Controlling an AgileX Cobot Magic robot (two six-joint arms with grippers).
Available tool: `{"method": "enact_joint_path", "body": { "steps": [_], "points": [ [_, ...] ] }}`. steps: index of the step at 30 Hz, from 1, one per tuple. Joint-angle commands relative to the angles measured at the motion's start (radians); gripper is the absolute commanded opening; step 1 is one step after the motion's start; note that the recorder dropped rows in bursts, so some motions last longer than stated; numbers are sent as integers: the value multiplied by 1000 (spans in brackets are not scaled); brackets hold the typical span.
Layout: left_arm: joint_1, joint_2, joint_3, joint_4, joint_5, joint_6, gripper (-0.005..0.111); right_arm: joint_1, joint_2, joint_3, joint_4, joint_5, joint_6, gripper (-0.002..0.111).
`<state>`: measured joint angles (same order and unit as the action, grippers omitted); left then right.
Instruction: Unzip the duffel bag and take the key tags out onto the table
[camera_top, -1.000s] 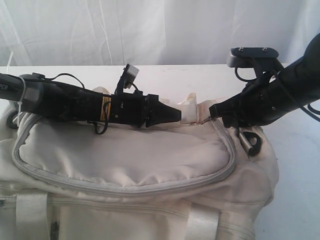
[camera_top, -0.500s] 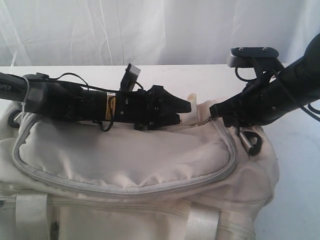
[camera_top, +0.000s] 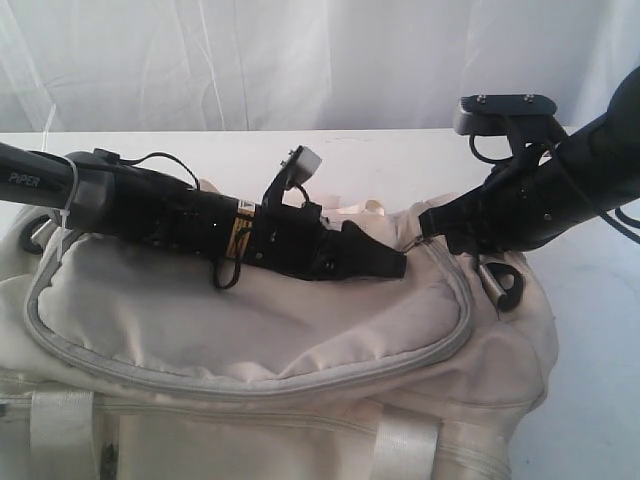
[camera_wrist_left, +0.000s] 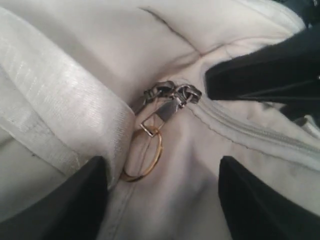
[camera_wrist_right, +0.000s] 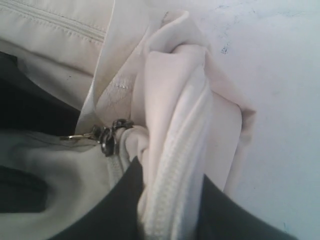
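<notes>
The cream-white duffel bag (camera_top: 250, 310) fills the front of the table (camera_top: 590, 340), its grey zip closed around the top panel. Two metal zip sliders (camera_wrist_left: 172, 94) meet at the bag's right end, one carrying a thin gold ring (camera_wrist_left: 146, 161). My left gripper (camera_top: 388, 266) lies across the bag top, open, its fingers (camera_wrist_left: 75, 200) on either side of the ring, with nothing held. My right gripper (camera_top: 428, 222) is shut on a fold of the bag's white webbing (camera_wrist_right: 172, 150) beside the sliders (camera_wrist_right: 107, 137). The key tags are hidden.
A black strap ring with a metal clip (camera_top: 503, 285) hangs at the bag's right end, below the right gripper. Webbing handles (camera_top: 400, 445) run down the bag's front side. White tabletop (camera_wrist_right: 280, 75) shows to the right, and a white curtain hangs behind.
My left gripper let go of the white webbing, opened, and moved right and down to the zip sliders. The right gripper has stayed put, still holding the fold.
</notes>
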<state>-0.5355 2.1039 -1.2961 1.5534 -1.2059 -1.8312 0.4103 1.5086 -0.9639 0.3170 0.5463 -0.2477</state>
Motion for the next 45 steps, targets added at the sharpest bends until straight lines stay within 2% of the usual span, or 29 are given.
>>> {"method": "enact_joint_path", "body": {
  "steps": [1,8,13,19,26,28,29,30,33,35,45],
  "points": [
    [-15,13,15,116,-15,134,67,-2,1,-2,-7,-62,-11,0],
    [52,13,15,86,-15,365,67,-2,1,-2,-7,-62,-11,0],
    [76,13,15,29,-15,507,67,-2,1,-2,-7,-65,-11,0],
    [54,-11,15,-29,-15,608,53,-2,1,-2,-7,-82,-11,0],
    [43,-127,15,-133,-15,669,51,-2,1,-2,-7,-87,-11,0],
    [26,-144,15,-121,-12,685,43,-2,1,-2,-7,-95,-11,0],
    [6,-147,15,-101,64,691,34,-2,1,-2,-7,-97,-11,0],
    [-12,-147,15,-86,97,716,31,-2,1,-2,-7,-97,-11,0],
    [-76,-143,15,-52,246,782,30,-2,1,-2,-7,-65,-11,0],
    [-86,-143,15,-52,388,782,30,-2,1,-2,-7,-41,-17,0],
    [-86,-143,15,18,435,782,30,-2,1,-2,-5,-66,-17,0]
  ]
}}
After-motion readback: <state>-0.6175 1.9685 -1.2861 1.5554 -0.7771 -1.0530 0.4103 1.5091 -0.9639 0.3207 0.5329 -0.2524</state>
